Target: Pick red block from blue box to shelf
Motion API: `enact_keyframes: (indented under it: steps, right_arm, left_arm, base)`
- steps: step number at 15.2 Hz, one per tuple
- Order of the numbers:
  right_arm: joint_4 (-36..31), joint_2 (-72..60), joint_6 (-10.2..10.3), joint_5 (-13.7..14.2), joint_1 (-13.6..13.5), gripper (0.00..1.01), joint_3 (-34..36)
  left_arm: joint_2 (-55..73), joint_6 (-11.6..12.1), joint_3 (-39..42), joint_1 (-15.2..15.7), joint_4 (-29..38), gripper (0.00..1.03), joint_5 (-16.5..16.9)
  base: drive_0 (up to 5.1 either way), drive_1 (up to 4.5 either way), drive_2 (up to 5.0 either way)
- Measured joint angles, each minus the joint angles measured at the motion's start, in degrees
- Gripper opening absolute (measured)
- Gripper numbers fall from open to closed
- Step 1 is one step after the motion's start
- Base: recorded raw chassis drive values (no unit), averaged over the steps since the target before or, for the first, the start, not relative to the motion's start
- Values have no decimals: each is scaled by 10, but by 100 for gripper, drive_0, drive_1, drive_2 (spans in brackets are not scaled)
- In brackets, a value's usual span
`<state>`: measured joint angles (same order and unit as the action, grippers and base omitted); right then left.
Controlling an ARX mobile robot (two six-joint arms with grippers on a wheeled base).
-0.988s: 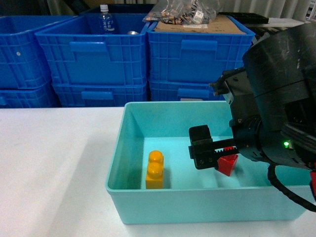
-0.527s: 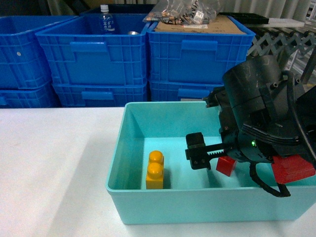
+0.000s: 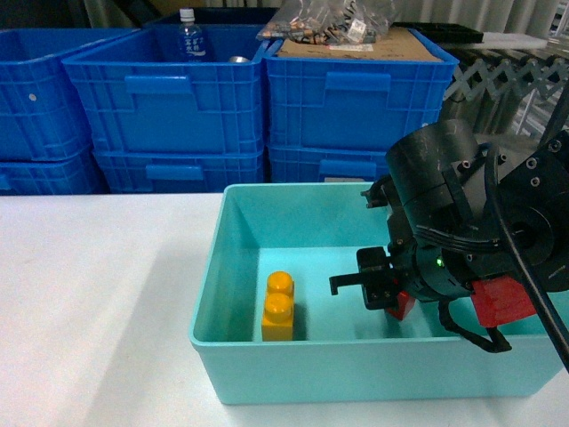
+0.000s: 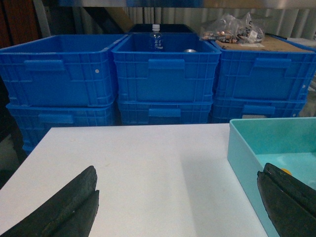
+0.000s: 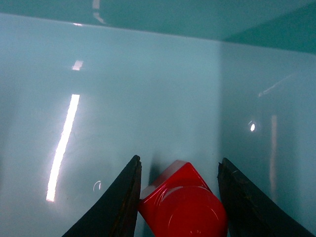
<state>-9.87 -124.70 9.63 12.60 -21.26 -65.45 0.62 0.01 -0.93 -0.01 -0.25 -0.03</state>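
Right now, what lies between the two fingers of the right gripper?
The red block sits between the fingers of the right gripper, inside the blue box, stud toward the camera. The right wrist view shows this; whether both fingers touch it is unclear.

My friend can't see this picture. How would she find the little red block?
Look for the big turquoise blue box on the white table, in front of the dark blue crates. Inside, toward the right, the right gripper reaches down with its fingers on either side of the red block. It is small, shiny, red with one round stud, unlike the taller yellow-orange brick to its left.
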Motion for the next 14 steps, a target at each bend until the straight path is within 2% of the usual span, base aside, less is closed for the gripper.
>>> enact_keyframes:
  steps: [4,5,6,7,8,9,10,13,14]
  right_arm:
    - [-14,1,1,-2,0,40,4]
    - [-73,84,3,-38,0,39,87]
    - [-125,267,9,-85,5,39,206]
    - [-127,497,-12,-119,85,39,356]
    - [-143,687,-66,-105,151,39,479]
    - [-242,695,-75,-80,141,39,509]
    - [-314,706,-82,-68,145,39,536]
    - [-302,763,-82,-74,165,39,579]
    - [-293,781,-83,-90,177,39,586]
  left_arm:
    - [0,0,0,0,0,98,0]
    - [0,0,0,0,0,98,0]
    - [0,0,0,0,0,98,0]
    - [0,0,0,0,0,98,0]
    - [0,0,0,0,0,98,0]
    - [0,0,0,0,1,98,1]
    - [0,0,0,0,0,98,0]
    - [0,0,0,0,0,98,0]
    - [0,0,0,0,0,98,0]
  base:
    - [0,0,0]
    - [0,0,0]
    - [0,0,0]
    - [0,0,0]
    - [0,0,0]
    - [0,0,0]
    - [0,0,0]
    - [0,0,0]
    - [0,0,0]
